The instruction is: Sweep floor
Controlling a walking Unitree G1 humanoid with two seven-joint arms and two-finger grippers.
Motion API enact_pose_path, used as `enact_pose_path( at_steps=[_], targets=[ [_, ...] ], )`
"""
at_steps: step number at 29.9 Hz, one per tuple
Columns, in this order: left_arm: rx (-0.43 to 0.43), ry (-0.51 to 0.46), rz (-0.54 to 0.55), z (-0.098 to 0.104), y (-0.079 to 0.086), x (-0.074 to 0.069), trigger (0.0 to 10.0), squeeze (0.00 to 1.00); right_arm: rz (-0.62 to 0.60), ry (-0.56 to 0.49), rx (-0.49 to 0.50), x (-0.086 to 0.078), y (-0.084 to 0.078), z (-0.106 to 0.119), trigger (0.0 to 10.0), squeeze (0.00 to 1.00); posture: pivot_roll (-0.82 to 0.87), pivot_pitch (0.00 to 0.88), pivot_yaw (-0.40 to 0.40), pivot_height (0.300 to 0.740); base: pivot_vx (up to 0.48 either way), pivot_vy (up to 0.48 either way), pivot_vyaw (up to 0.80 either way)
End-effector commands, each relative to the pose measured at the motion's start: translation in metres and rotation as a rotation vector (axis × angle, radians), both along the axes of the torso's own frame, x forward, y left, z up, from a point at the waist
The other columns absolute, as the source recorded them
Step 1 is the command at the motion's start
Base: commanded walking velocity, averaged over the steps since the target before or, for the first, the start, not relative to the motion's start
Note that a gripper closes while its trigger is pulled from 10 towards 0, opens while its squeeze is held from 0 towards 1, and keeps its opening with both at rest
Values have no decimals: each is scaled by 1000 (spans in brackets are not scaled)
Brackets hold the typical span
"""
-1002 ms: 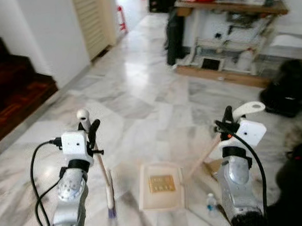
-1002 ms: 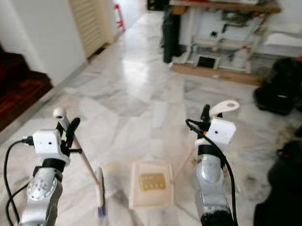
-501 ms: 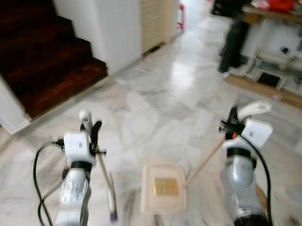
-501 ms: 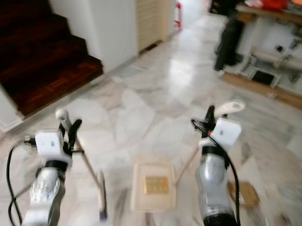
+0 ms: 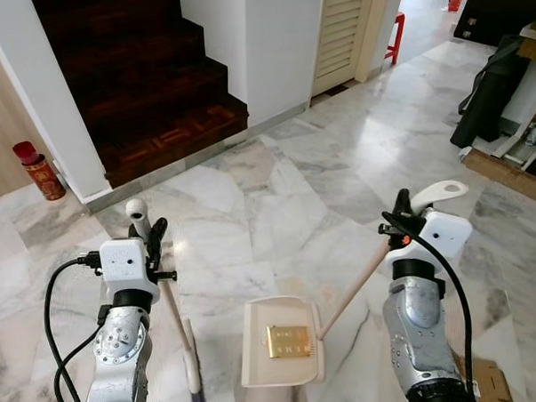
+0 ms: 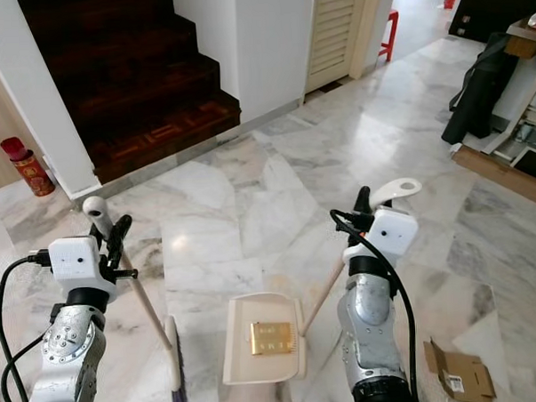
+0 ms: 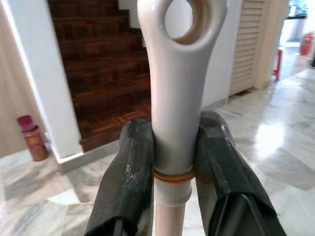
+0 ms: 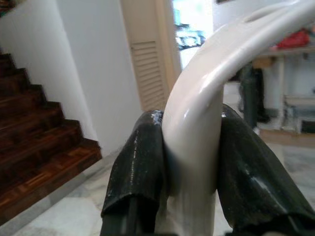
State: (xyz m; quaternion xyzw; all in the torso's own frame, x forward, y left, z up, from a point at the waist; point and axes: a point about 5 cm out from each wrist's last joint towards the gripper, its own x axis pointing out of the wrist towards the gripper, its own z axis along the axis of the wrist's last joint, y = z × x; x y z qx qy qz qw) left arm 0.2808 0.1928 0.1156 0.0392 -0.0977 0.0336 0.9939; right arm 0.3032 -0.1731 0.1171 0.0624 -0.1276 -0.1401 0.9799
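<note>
My left gripper [image 5: 148,235] is shut on the white top of a broom handle [image 7: 179,73], which has a hole at its end. The broom slants down to its bristle head [image 5: 194,382] on the marble floor. On the other side, my right gripper [image 5: 409,220] is shut on the curved white grip of a dustpan handle [image 8: 206,98]. The cream dustpan [image 5: 256,344] rests low between my arms. A flat gold-brown piece [image 5: 288,340] lies inside it.
Dark wooden stairs [image 5: 138,73] rise at the far left beside a white wall [image 5: 279,40]. A red can [image 5: 37,167] stands by the wall base. A louvred door [image 5: 345,28], a red stool [image 5: 396,35] and a black bag [image 5: 490,89] are further off. A small cardboard box [image 6: 460,371] lies at the right.
The whole view has swung left, from the shelf area to the stairs, so the camera turned. Both grippers keep the same hold on broom and dustpan.
</note>
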Motion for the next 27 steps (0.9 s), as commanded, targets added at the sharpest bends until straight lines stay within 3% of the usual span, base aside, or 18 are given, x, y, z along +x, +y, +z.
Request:
enact_pose_path(
  at_steps=[1,12,18,27],
  targets=[
    [10,-43,1,10,-1,-1,10000,0,-20,-47,17,1,-4,11,10000,0,28,67,-35,740,0,322,0],
    [5,-35,-8,11,-4,0,10000,0,-27,-41,26,2,-5,12,10000,0,24,77,-32,740,0,324,0],
    [2,-36,-10,11,-5,0,10000,0,-22,-45,33,2,-5,14,10000,0,25,78,-34,740,0,321,778],
    [1,-38,-6,13,-5,0,10000,0,-17,-37,36,3,-5,13,10000,0,28,80,-36,740,0,325,99]
  ],
)
